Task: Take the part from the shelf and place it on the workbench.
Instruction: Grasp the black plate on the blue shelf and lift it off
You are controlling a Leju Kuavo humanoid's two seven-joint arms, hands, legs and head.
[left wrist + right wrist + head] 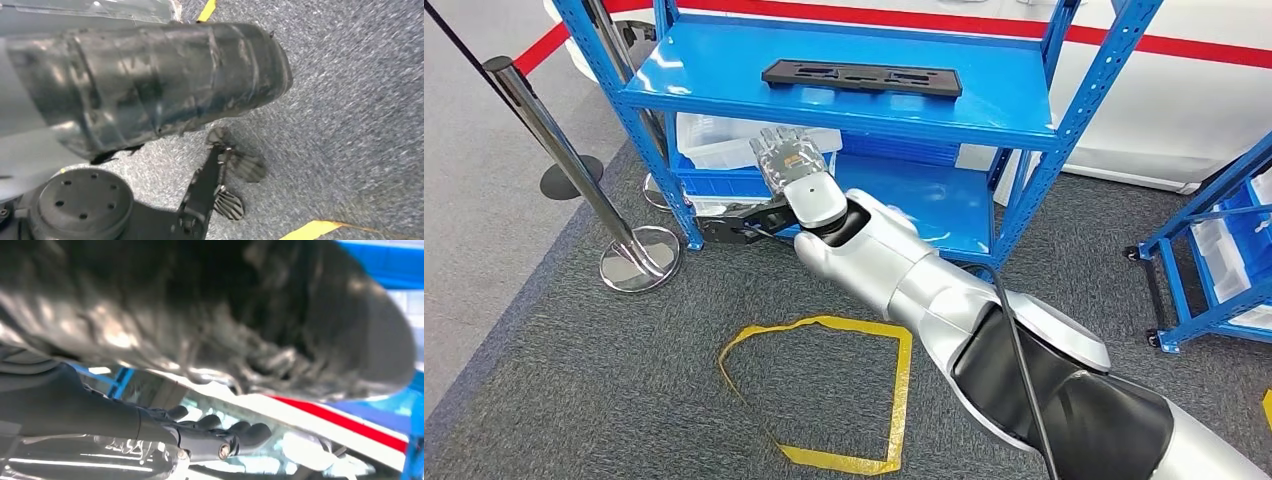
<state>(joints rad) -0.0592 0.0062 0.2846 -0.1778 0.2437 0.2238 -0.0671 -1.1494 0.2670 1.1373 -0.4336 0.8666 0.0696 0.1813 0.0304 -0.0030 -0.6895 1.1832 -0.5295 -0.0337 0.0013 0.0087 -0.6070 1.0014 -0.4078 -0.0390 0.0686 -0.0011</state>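
Nothing is done yet: your part (861,77) lies untouched on the shelf (1004,108). Your right hand (786,160) reaches up below it, fingers spread, empty; left hand is open and empty too.

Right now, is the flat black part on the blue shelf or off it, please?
On it: the flat black part lies on the blue shelf, untouched.

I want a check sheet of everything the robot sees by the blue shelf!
Surface: blue shelf, top level holds one thing.
Job's things: black part lies flat on the top level, untouched.
Clutter: clear box on the lower level.
Robot hands: right robot hand raised before the shelf, fingers apart, holding nothing; left robot hand over the carpet, holding nothing.
Cables: black cable along the right arm.
Surroundings: grey carpet, yellow tape, metal post.
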